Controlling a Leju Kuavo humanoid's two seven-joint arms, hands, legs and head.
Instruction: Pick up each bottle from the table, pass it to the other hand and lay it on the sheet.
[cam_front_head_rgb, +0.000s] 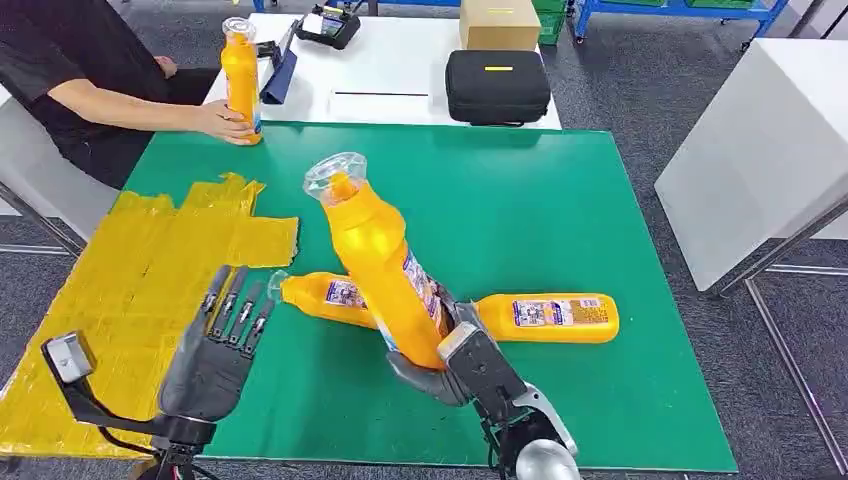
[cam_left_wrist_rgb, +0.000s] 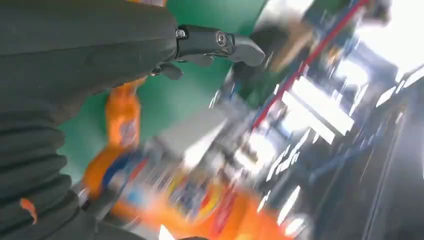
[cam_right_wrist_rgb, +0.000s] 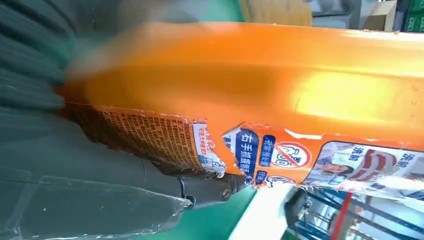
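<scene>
My right robot hand (cam_front_head_rgb: 455, 362) grips the orange bottle (cam_front_head_rgb: 375, 255) low on its body, lifted and tilted above the green tabletop (cam_front_head_rgb: 560, 200). My left robot hand (cam_front_head_rgb: 215, 345) waits spread, holding nothing. I should bring the neck across for a firm take, clearing the two lying bottles (cam_front_head_rgb: 545, 317). The yellow sheet (cam_front_head_rgb: 140, 270) offers room; a person (cam_front_head_rgb: 215, 120) holds another bottle (cam_front_head_rgb: 241, 80) at the far edge.

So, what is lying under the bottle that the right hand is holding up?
Two more orange bottles lie on the green mat beneath the held bottle: one to its left, another to its right. The right hand and the held bottle cover their inner ends.
</scene>
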